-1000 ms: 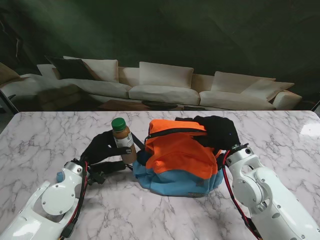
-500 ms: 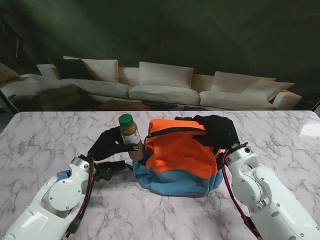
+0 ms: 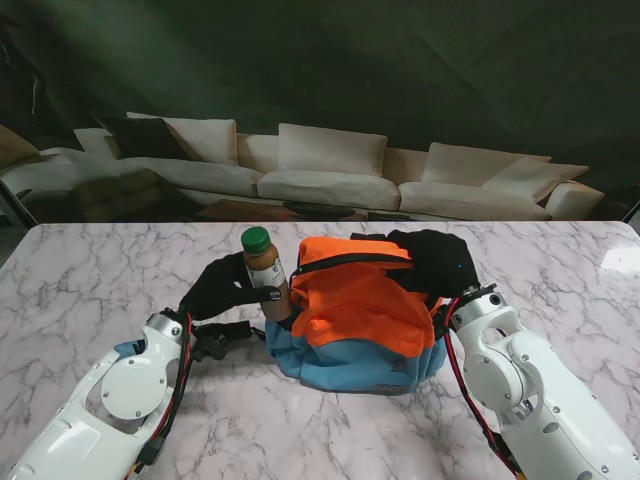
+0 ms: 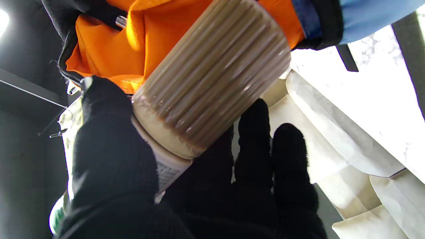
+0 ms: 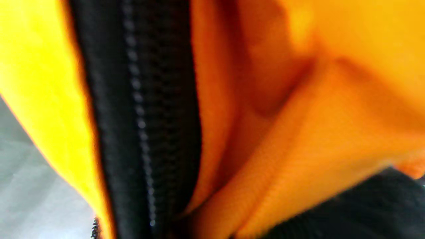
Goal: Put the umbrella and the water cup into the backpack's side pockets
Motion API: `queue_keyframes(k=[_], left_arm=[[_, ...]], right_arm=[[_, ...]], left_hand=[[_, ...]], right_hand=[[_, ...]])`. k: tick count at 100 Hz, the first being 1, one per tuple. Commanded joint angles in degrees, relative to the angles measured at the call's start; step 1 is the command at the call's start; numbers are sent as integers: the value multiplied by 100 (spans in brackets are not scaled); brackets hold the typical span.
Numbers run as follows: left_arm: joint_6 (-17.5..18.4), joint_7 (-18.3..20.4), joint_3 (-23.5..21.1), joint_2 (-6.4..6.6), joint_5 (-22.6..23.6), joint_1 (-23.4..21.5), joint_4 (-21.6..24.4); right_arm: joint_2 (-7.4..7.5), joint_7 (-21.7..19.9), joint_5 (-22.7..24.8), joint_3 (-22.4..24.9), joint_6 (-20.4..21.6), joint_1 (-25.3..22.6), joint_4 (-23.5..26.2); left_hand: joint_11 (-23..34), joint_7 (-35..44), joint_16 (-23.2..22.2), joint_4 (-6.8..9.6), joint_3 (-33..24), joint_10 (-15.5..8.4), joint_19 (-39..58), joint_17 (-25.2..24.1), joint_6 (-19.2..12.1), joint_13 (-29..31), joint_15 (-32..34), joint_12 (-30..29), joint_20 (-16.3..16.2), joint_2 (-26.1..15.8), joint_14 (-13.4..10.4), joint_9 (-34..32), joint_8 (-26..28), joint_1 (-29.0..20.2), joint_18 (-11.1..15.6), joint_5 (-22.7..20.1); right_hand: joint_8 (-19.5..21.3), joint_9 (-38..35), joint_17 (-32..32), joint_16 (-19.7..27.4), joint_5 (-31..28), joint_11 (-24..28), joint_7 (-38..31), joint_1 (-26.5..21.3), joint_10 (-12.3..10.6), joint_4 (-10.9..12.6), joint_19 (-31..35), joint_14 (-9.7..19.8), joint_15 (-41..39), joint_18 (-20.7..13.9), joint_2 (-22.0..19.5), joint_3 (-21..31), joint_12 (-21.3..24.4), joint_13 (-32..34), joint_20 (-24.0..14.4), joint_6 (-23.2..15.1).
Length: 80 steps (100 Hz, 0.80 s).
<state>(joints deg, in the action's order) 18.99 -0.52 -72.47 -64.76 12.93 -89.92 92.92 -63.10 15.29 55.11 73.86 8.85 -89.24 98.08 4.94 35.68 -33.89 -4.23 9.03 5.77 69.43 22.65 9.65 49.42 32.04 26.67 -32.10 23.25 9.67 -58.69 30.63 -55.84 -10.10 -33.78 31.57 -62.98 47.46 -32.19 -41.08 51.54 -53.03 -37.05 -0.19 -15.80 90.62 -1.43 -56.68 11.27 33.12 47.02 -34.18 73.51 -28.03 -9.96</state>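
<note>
Left hand is being kept clamped on the brown bottle (upright, for pocket entry) beside the backpack; right hand's grip cannot be told.

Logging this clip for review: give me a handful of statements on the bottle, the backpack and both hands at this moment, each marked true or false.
1. The black-gloved left hand grips the ribbed brown bottle with the green cap. True.
2. The bottle lies flat on the white marble table. False: it is held roughly upright, against the left side of the orange and blue fabric backpack.
3. The black-gloved right hand rests on the backpack's top right part. True.
4. The bottle's cap is missing. False: the green cap is on.
5. The backpack is red and grey. False: it is orange, with a blue base.
</note>
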Motion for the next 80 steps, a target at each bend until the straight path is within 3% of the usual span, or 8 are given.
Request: queue_keyframes(k=[1,25,80], left_arm=[[-40,72,46,-38,-70,73,12],[-153,115,248,-55,-172,275,-58],[-208,-172,650,-154,-11,743,-804]], right_arm=[[6,-21,11,5,-44,-79,-41],[-4,36,-15,27,-14,-101,-53],[2,-18,-48,-86,82,-30,-81]], left_hand=[[699,697,-90,298,-781,-574,270,15,-1025,141,131,110,-125,-773,-71,-501,222,-1588,121,-460],[583,652,-46,302,-780,-634,229,-12,-1054,143,44,3,-106,-789,-85,-510,172,-1572,89,-476],[384,607,-59,302,-773,-707,269,41,-1083,255,89,-141,-115,-769,-158,-584,-16,-1499,128,-575]], right_hand=[[307,23,-14,-59,-429,217,-653,-831,-153,311,59,159,-33,-63,-730,604,0,218,31,-1271],[306,19,-16,-83,-432,219,-652,-835,-141,312,73,156,-82,-59,-730,606,-9,209,20,-1263],[302,9,-11,-89,-442,212,-647,-828,-149,311,74,157,-93,-70,-725,612,-23,206,10,-1266]])
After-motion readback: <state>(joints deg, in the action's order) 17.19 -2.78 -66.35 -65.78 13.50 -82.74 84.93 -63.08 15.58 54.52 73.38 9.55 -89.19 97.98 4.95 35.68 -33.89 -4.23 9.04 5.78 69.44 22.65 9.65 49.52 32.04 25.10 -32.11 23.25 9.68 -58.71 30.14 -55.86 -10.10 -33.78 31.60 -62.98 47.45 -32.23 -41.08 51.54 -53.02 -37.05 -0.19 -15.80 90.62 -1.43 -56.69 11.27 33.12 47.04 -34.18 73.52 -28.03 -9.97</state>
